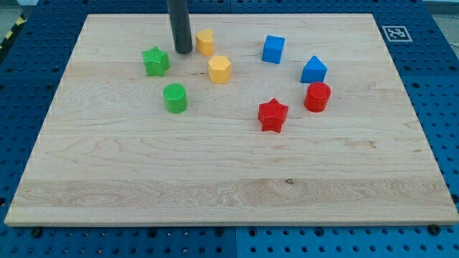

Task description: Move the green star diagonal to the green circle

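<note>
The green star point(155, 61) lies on the wooden board's upper left part. The green circle point(175, 97) stands just below it and slightly to the right, a small gap apart. My tip point(183, 51) rests on the board to the right of the green star and slightly above it, with a narrow gap between them. The tip sits between the star and a yellow block point(206, 41). The rod rises out of the view's top.
A yellow hexagon point(220, 69) lies right of the tip and lower. A blue cube point(273, 49), a blue pointed block point(313, 69), a red cylinder point(317, 97) and a red star point(272, 115) lie to the right. The board point(229, 193) sits on a blue pegboard.
</note>
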